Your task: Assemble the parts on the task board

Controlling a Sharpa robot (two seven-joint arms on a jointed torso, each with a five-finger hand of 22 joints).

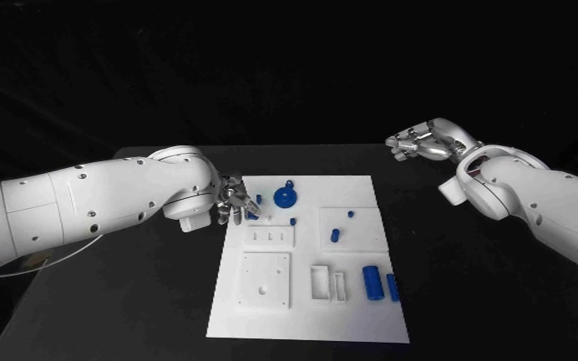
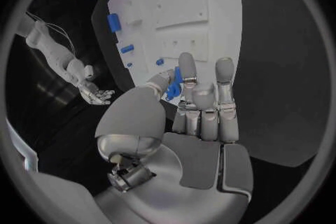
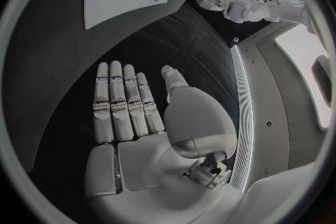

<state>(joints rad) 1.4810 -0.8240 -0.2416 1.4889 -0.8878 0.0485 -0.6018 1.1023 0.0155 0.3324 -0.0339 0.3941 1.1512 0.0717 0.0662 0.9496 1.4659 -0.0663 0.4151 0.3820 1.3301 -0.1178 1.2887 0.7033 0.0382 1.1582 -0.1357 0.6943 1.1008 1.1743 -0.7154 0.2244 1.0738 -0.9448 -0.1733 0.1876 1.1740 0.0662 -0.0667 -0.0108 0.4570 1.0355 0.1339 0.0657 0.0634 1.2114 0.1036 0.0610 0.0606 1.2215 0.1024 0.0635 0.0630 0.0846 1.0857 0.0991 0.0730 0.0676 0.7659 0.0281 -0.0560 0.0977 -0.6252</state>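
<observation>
The left hand (image 1: pixel 236 200) sits at the far left corner of the board (image 1: pixel 362 311), pinching a small blue part (image 2: pixel 176 78) in its fingertips, and I think it must next be pushed into a hole, while the right hand (image 1: pixel 422 141) waits far off with fingers apart.

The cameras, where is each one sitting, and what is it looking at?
Head view: on the robot's head, looking down at the board; both arms show.
Left wrist view: behind the left robot hand, facing the board's edge.
Right wrist view: behind the right robot hand, over bare table.
Shared: all three show the board and the blue wheel.
</observation>
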